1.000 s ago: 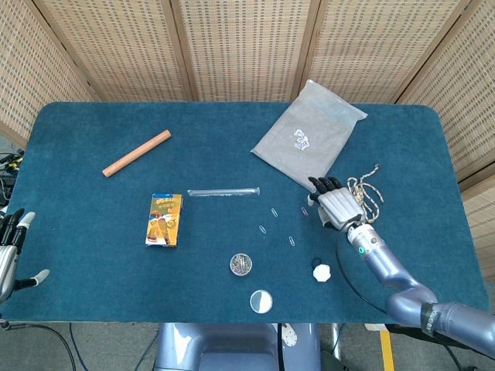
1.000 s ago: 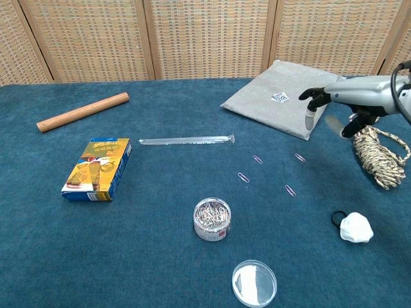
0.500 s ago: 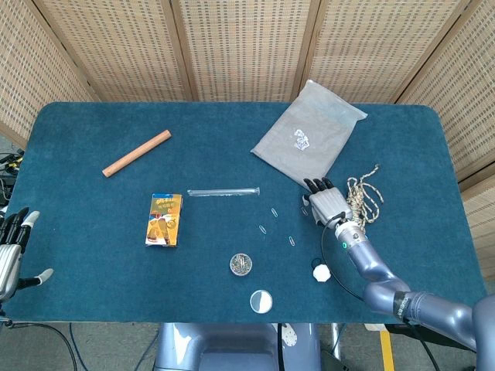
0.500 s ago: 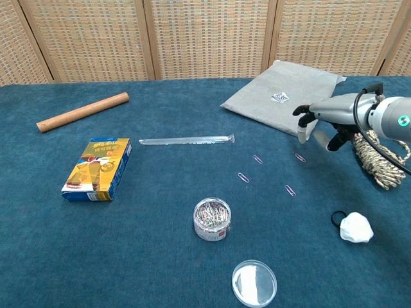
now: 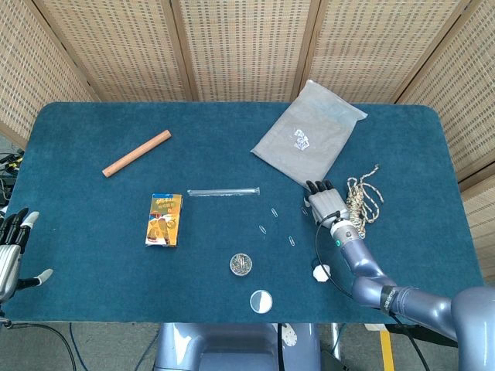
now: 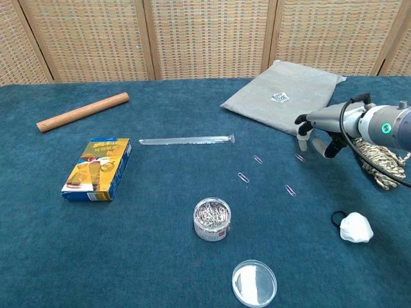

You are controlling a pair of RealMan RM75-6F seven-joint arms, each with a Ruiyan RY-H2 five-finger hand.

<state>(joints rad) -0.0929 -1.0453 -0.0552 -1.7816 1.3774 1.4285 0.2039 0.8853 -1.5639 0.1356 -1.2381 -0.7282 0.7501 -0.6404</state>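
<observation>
My right hand hangs low over the blue table, its fingers half curled and apart, holding nothing. It is just past the near edge of the grey bag, with its index finger pointing down above a purple paper clip. In the head view the right hand lies between that bag and the coiled rope. Other loose paper clips are scattered to its left. My left hand hovers at the table's left edge, spread and holding nothing.
A small jar of paper clips stands near the front, its round lid lying in front of it. A white lump with a black loop is at the right. A clear tube, a yellow box and a wooden rod lie to the left.
My right hand has moved left and down, from over the rope to just above the paper clip by the bag's edge. The left hand has barely shifted.
</observation>
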